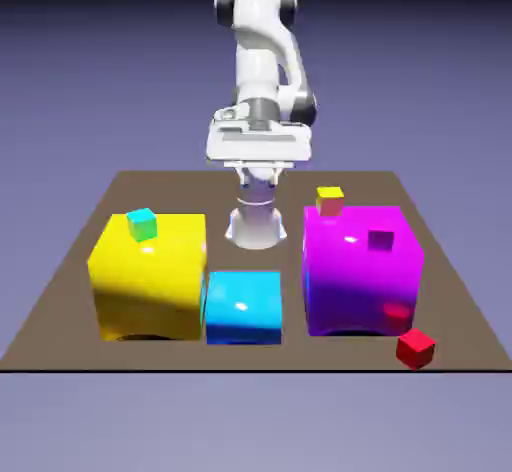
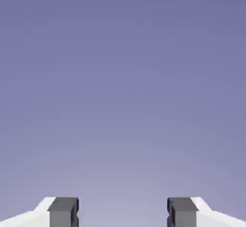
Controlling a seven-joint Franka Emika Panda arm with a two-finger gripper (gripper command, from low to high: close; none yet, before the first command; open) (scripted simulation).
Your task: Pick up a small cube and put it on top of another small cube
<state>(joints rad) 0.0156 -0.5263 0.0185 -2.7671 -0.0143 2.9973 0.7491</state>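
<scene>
The small cube [image 1: 415,348], tiny and plain red, lies on the brown table near its front edge, at the exterior view's right, just in front of the big magenta block [image 1: 362,270]. My gripper [image 1: 258,173] hangs high over the back of the table, far from the red cube. In the hand view the gripper [image 2: 122,212] is open: its two grey fingertips [image 2: 63,211] stand well apart with nothing between them. That view shows only the plain blue-violet backdrop, and no cube.
A tiny magenta cube [image 1: 381,241] sits on the big magenta block. A tiny yellow-topped cube [image 1: 330,200] shows behind it. A tiny green cube [image 1: 142,224] rests on the big yellow block [image 1: 148,275]. A big cyan block [image 1: 243,306] stands between the two.
</scene>
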